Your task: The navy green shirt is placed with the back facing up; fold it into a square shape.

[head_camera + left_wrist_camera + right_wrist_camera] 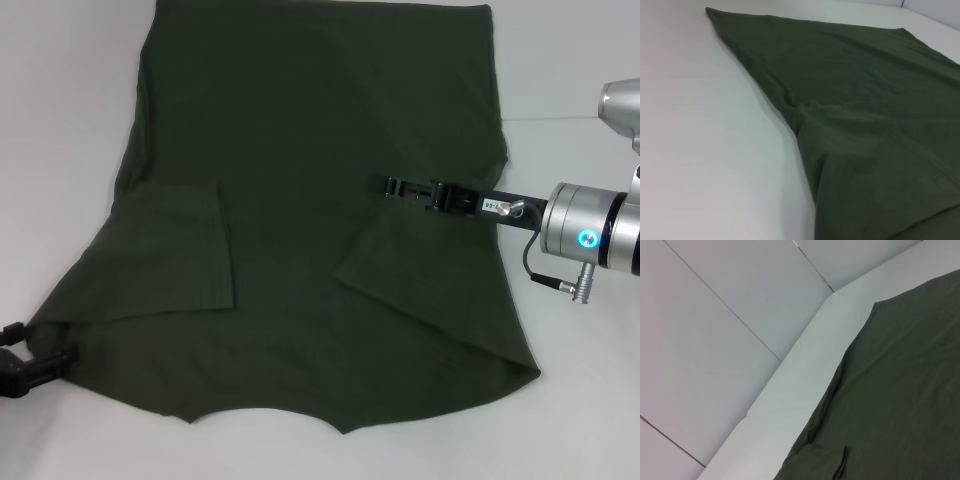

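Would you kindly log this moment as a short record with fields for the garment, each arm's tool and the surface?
garment: navy green shirt, spread plain side up, both sleeves folded inward
left tool: at the shirt's near left corner
right tool: over the shirt beside the folded right sleeve
surface: white table

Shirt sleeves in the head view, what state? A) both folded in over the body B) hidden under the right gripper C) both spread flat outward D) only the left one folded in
A: on the shirt, the left sleeve and the right sleeve both lie folded in on top of the body, and the right gripper hovers above the right one.
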Controlling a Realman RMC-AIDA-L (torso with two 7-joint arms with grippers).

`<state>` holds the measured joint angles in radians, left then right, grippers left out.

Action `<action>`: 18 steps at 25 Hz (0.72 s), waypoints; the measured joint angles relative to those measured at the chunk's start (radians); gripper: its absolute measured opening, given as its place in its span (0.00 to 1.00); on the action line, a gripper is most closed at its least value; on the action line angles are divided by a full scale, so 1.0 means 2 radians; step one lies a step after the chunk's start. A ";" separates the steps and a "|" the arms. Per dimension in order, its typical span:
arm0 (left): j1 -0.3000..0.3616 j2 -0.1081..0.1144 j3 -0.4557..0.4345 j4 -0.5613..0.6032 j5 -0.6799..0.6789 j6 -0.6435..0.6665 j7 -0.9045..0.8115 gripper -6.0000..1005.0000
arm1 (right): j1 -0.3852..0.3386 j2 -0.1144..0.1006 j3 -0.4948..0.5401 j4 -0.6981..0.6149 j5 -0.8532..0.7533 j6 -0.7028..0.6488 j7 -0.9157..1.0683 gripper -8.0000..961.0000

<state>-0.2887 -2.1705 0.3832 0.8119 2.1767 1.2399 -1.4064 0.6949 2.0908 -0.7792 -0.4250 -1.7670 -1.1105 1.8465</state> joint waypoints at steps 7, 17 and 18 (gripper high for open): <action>-0.002 0.000 0.019 -0.002 0.000 -0.004 0.000 0.91 | 0.000 0.000 0.000 0.000 0.000 0.000 0.000 0.95; -0.006 0.000 0.030 -0.003 0.000 0.002 -0.001 0.91 | -0.001 0.000 0.001 0.000 0.000 0.000 0.000 0.95; -0.006 0.000 0.032 -0.003 0.000 0.002 -0.001 0.91 | -0.002 0.000 0.001 0.000 0.001 0.000 0.000 0.95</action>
<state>-0.3012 -2.1706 0.4479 0.8053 2.1767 1.2440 -1.4086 0.6919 2.0908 -0.7771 -0.4249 -1.7659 -1.1098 1.8469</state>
